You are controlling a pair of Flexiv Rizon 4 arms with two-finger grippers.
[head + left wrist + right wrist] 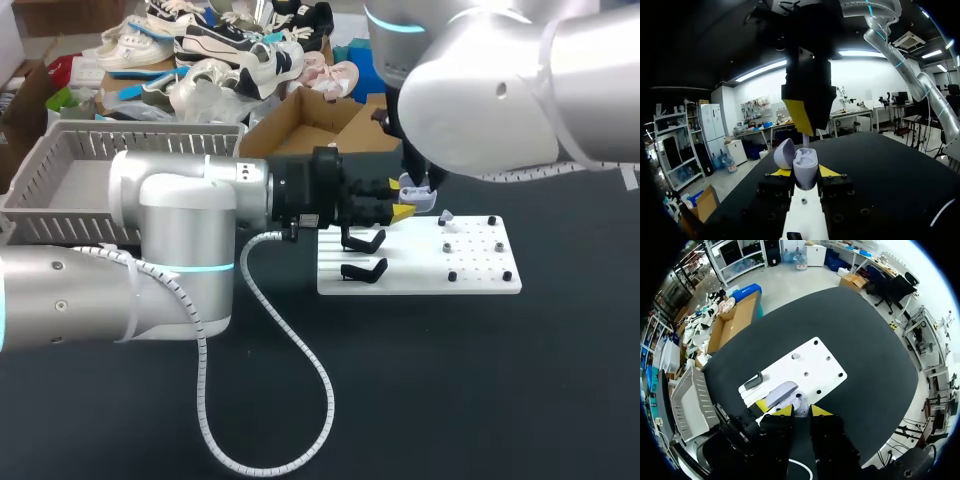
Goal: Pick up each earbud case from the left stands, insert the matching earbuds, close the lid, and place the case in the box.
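Observation:
In the left wrist view, my left gripper (805,172) is shut on a lavender earbud case (805,169). The case stands upright with its lid (784,153) swung open. My right gripper (801,411) hangs straight over the open case and is shut on a pale earbud (806,140), whose stem reaches down into the case. In the head view both grippers meet over the back edge of the white stand board (420,282), with the case (420,196) between them. Another earbud (446,217) sits on the board.
Two black stands (365,241) (365,270) sit empty on the board's left part. Small black pegs (452,276) dot its right part. An open cardboard box (315,125) lies behind the board and a grey basket (70,165) stands at the far left.

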